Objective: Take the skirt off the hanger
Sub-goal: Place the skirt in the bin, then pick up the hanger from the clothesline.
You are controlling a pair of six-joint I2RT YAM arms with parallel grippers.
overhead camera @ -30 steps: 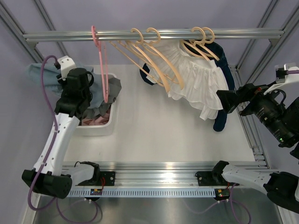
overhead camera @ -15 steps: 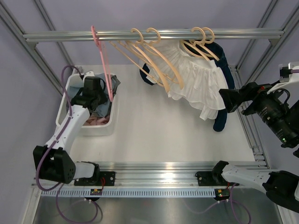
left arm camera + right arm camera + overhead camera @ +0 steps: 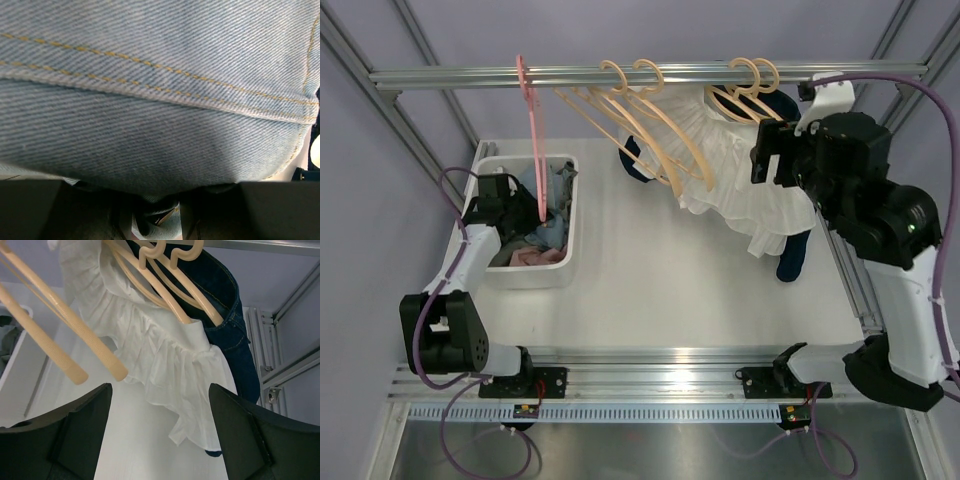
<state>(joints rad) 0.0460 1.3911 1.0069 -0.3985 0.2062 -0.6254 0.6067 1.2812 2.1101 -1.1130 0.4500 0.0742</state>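
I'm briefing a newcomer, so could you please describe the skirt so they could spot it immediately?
Follow the metal rail across the top toward its right end, where beige hangers cluster. The skirt hangs there, beside a dark denim garment; it is the only white, ruffled piece on the rail.

We can read no text, label, brand, number or sign in any of the three views; no surface shows legible marking.

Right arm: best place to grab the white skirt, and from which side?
Pinch the free ruffled hem of the white skirt, approaching from the near side, below the hangers. It droops clear there; higher up, hanger arms and dark denim crowd it. The right gripper is open.
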